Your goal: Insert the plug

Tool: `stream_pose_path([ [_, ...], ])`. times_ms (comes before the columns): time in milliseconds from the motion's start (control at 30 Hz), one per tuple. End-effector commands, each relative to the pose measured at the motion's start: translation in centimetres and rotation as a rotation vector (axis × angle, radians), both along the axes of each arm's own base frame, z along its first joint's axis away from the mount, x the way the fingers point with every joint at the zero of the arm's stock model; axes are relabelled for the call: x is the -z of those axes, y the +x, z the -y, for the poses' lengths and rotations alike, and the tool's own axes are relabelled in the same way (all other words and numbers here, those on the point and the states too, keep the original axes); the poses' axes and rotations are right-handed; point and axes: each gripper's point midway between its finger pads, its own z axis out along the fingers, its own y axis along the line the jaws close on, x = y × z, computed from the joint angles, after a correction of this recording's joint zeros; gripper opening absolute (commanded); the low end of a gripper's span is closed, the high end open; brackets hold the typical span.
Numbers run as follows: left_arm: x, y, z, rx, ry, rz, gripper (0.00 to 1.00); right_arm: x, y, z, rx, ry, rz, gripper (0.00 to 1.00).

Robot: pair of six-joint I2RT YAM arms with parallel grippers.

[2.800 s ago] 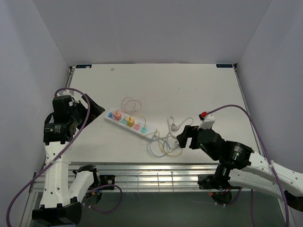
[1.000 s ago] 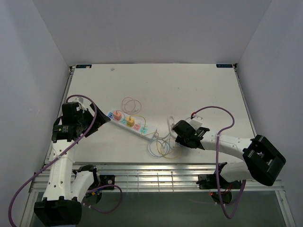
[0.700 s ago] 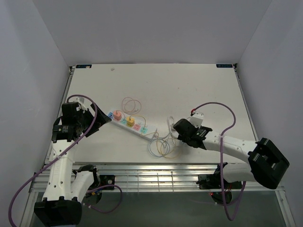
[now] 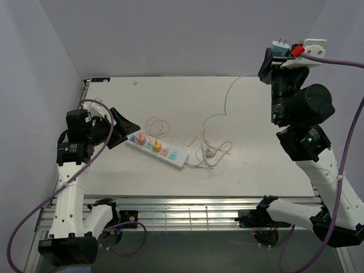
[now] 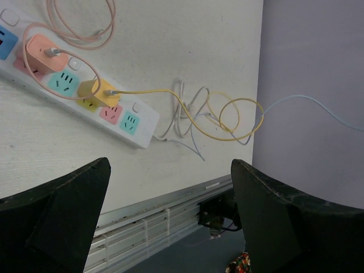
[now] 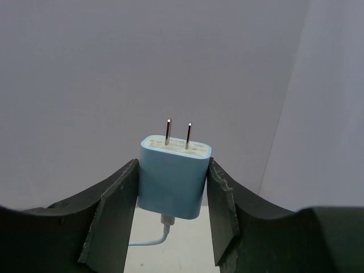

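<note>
Carry step: my right pincer (image 6: 172, 190) clenched blue charger plug (image 6: 173, 170) aloft; left pincer (image 5: 170, 165) released. Next needed: prongs down into free power strip (image 5: 68, 85) socket.

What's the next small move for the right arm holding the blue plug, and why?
Probably lower the right gripper and turn the blue plug toward a free socket on the power strip: it is gripped high above the table, prongs facing away from the strip.
</note>
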Motion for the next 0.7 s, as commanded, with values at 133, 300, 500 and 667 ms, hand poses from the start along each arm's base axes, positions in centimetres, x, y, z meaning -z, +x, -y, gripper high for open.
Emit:
stream_pose_path([
  [133,-3.7,-0.1,2.1,0.115,-0.087,0.107,0.98,-0.9,-2.0,-7.2,-0.370,-0.520,0.123,0.19],
  [300,-5.0,-0.7,5.9,0.237,-0.112,0.134,0.98,11.9,-4.1,-16.3,-0.911,-0.692,-0.011,0.15],
  [500,-4.8,-1.9,11.4,0.419,-0.151,0.135,0.98,19.9,-6.5,-20.6,-1.215,-0.695,-0.100,0.14],
  [667,-4.9,-2.6,13.4,0.500,-0.205,0.138,0.98,24.7,-9.5,-23.0,-1.414,-0.777,-0.166,0.11],
])
